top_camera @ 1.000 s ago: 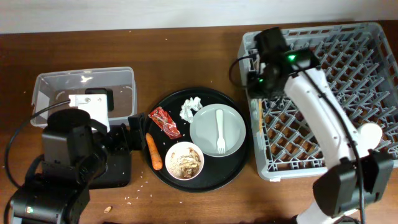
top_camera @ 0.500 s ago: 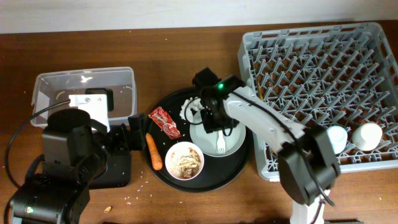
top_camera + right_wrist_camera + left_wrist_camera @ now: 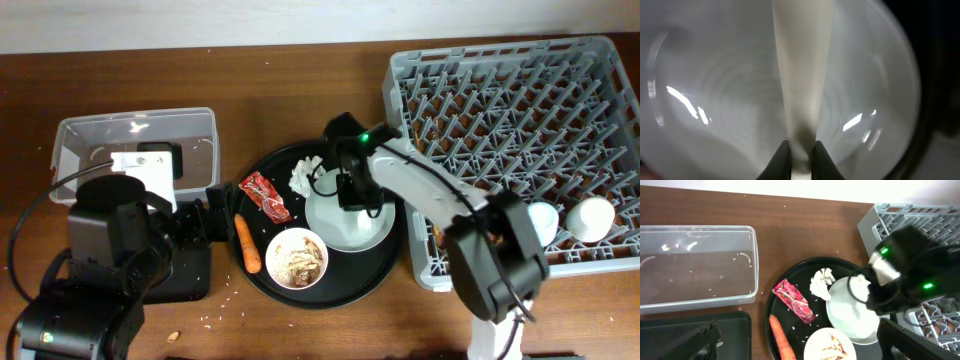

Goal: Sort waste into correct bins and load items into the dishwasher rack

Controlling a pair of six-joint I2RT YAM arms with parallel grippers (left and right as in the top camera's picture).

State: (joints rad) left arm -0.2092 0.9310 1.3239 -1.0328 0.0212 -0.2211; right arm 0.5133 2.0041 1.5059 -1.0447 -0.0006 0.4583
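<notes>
Robot lab rig staged as a kitchen clean-up. Plain wooden bench (image 3: 300,90) against a bare white wall (image 3: 200,20), two robot arms (image 3: 430,190) with trailing cables. Props: dishwasher rack (image 3: 500,46), clear tub (image 3: 135,115), black tray (image 3: 190,275), round tray (image 3: 370,280) of used dishes.

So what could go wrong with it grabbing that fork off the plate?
The jaws seem to pinch only a narrow part of the fork, so it might swing or slip out when lifted. They also sit very close to the plate, which could get nudged toward the tissue beside it.
</notes>
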